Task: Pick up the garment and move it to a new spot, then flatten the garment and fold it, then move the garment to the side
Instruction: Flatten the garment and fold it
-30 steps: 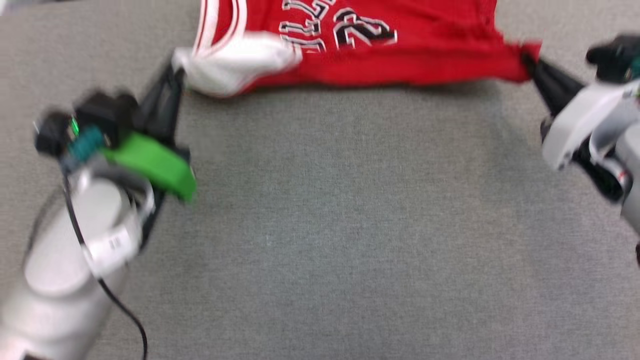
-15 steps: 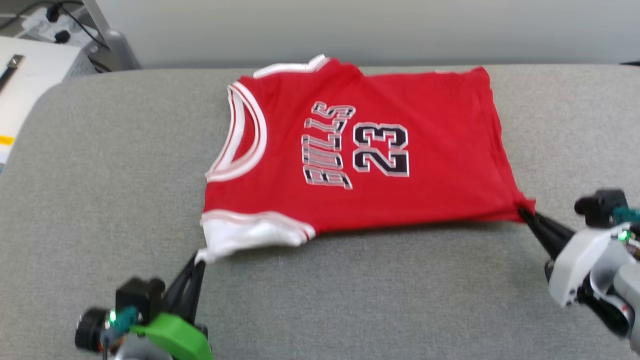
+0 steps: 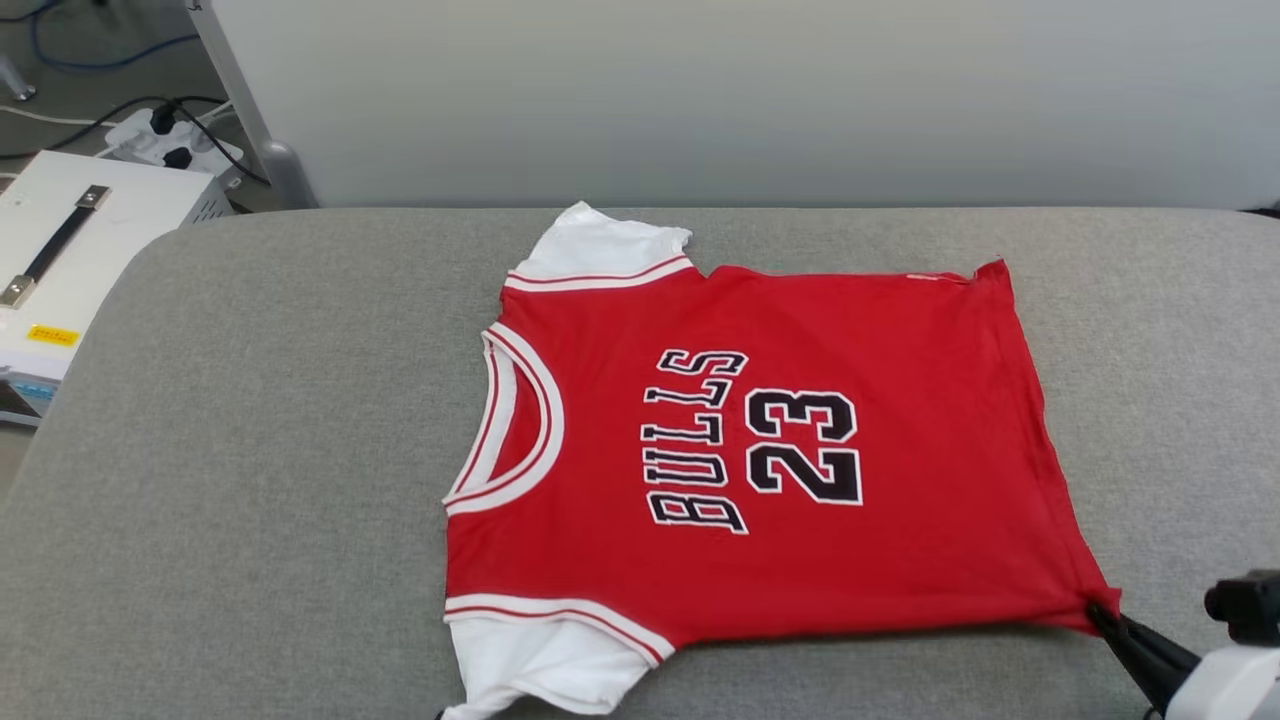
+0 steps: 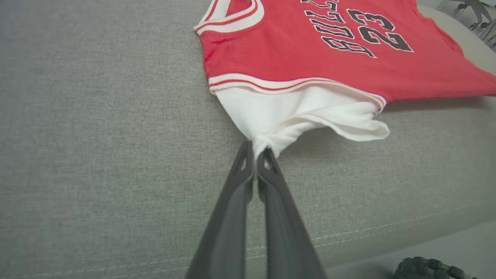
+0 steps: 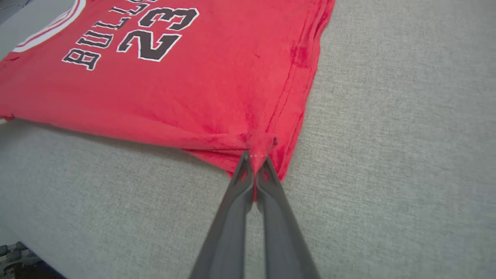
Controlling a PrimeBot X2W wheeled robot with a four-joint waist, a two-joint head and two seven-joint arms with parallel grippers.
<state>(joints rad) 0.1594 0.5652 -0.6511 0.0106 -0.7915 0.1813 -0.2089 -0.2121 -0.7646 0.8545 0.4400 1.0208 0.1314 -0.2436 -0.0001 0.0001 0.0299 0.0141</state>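
Note:
The garment (image 3: pixel 760 450), a red jersey T-shirt with white sleeves and a black "BULLS 23" print, lies face up and mostly flat on the grey padded table (image 3: pixel 250 450), collar to the left. My left gripper (image 4: pixel 255 153) is shut on the tip of the near white sleeve (image 4: pixel 286 116), which is pulled to a point. My right gripper (image 5: pixel 255 161) is shut on the near hem corner of the garment (image 5: pixel 217 85); the right gripper (image 3: pixel 1105 615) shows at the head view's lower right. The near edge is lifted slightly off the table.
A white box (image 3: pixel 70 260) with a black strap sits beyond the table's left edge, with cables and a power strip (image 3: pixel 170 140) on the floor behind it. A pale wall (image 3: pixel 700 90) runs along the table's far side. Bare grey surface lies left and right of the garment.
The head camera has tilted up, so the whole picture has shifted down and the far sleeve and wall show. Both grippers have stayed shut on the garment's near corners as it settled flatter.

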